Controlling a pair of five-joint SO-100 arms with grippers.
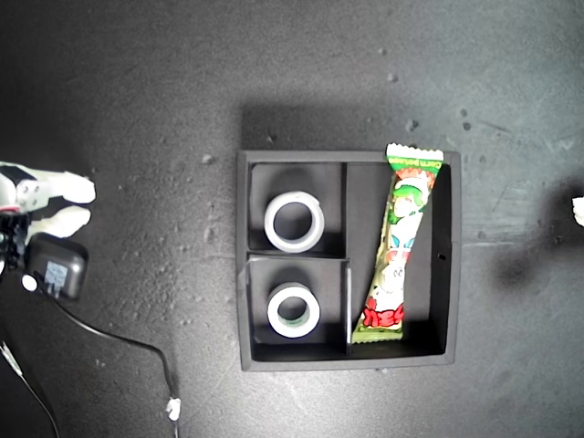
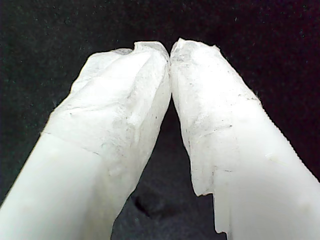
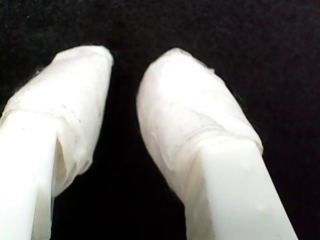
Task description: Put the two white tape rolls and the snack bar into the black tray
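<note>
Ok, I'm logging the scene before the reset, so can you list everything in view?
Table: one, dark grey, under everything.
Black tray: one, black, middle of the exterior view.
Tape rolls: two, white, one lying flat in each small compartment of the tray.
Snack bar: one, green, white and red, lying slanted in the long compartment, one end on the tray's rim.
Box: one, black, at the exterior view's left edge.
Cable: one, black, trailing from the box across the table.
White bit: one, at the exterior view's right edge, too little showing to identify.
Arm: one, white, at the exterior view's left edge.
My first end effector: white, tips touching, empty.
My second end effector: white, open, empty.
</note>
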